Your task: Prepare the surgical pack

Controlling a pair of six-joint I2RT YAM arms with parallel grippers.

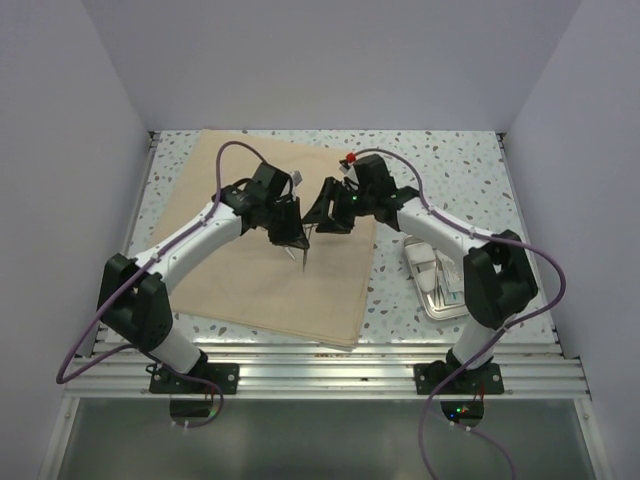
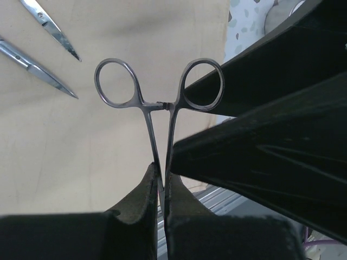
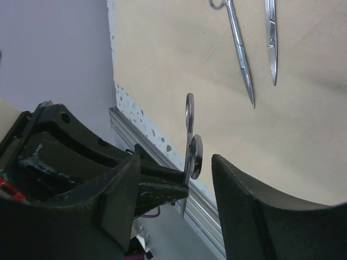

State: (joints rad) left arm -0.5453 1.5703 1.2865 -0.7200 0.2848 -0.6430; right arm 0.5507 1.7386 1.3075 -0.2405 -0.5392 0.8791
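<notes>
The tan cloth sheet (image 1: pixel 260 280) of the surgical pack lies spread on the table. Above its middle, my left gripper (image 1: pixel 288 232) (image 2: pixel 161 174) is shut on the shanks of steel forceps (image 2: pixel 160 103), whose two ring handles point away from it. My right gripper (image 1: pixel 326 214) (image 3: pixel 178 160) faces it with jaws open, one finger on each side of the forceps' rings (image 3: pixel 191 142), seen edge-on. I cannot tell whether a finger touches them. Two more steel instruments (image 2: pixel 40 70) (image 3: pixel 241 59) lie flat on the cloth beyond.
A small shiny steel tray (image 1: pixel 437 304) holding white packets sits on the speckled tabletop right of the cloth, beside the right arm's base. Grey walls close in the table on three sides. An aluminium rail (image 1: pixel 320 365) runs along the near edge.
</notes>
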